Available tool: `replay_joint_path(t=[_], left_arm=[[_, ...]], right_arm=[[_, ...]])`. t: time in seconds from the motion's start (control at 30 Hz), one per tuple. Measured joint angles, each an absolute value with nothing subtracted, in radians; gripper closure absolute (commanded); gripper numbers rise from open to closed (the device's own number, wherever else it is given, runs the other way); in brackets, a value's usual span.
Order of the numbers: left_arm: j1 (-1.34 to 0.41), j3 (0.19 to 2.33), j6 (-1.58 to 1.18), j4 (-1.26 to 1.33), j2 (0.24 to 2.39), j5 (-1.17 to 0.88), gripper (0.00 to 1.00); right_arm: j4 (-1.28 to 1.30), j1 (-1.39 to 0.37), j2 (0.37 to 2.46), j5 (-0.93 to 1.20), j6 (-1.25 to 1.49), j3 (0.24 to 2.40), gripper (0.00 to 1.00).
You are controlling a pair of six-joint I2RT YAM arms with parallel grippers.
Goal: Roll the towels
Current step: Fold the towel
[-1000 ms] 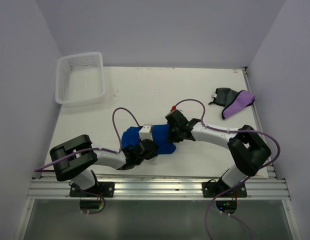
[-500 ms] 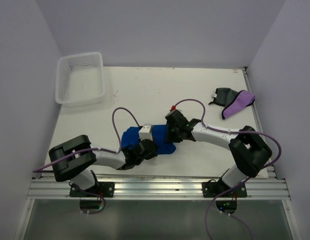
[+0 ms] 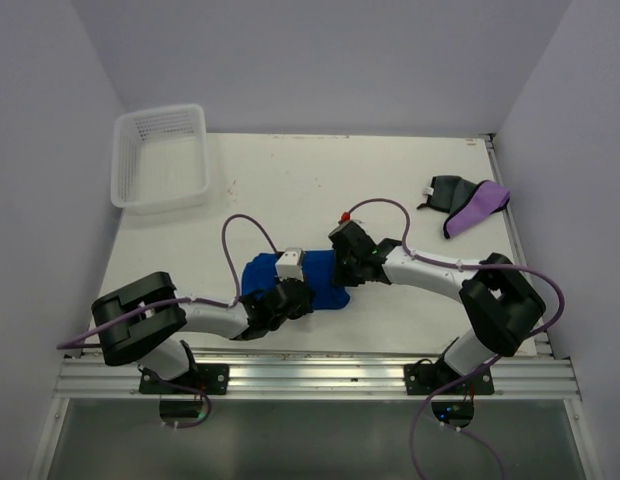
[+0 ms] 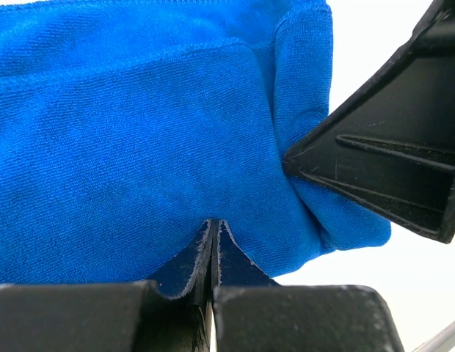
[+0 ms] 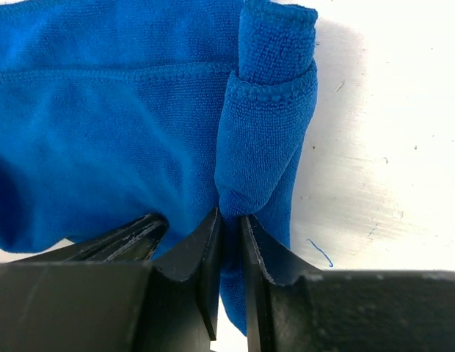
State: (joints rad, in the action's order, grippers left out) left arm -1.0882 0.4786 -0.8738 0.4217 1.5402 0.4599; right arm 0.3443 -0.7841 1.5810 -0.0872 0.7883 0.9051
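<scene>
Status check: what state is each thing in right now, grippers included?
blue towel: flat, one end partly rolled
purple towel: crumpled, unrolled
dark grey towel: crumpled, unrolled, against the purple towel
white mesh basket: upright, empty
left gripper: shut on blue towel
right gripper: shut on its rolled end

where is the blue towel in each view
top external: blue towel low centre, partly hidden
left wrist: fills upper left
right wrist: fills left and centre
shared landmark: its rolled end, right of centre in both wrist views
</scene>
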Motion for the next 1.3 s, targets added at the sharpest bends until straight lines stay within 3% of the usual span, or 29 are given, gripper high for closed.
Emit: replay_joint_path(t=[0.3,0.53,0.63,0.67,0.8,1.3], left_arm=[[-1.091,0.399,-0.817,0.476,1.388,0.454,0.99],[-1.122,0.292,-0.725,0.752,1.337,0.350,0.85],[-1.122,0.270,-0.711,0.858,1.358,0.292,0.66],[-1.122,0.266,-0.709,0.880,1.367,0.281,0.54],[-1.123,0.263,-0.697,0.950,1.403,0.238,0.34],[-1.134,0.344,-0.739,0.760,1.464,0.331,0.26]], right_arm=[[0.387,-0.795,1.597,-0.098,0.804,0.950,1.00],[0.414,-0.818,1.648,-0.115,0.832,1.006,1.00],[0.437,-0.826,1.676,-0.117,0.839,1.037,1.00],[0.442,-0.830,1.684,-0.118,0.839,1.046,1.00],[0.454,-0.839,1.704,-0.121,0.846,1.066,1.00],[0.484,-0.847,1.707,-0.141,0.871,1.079,1.00]])
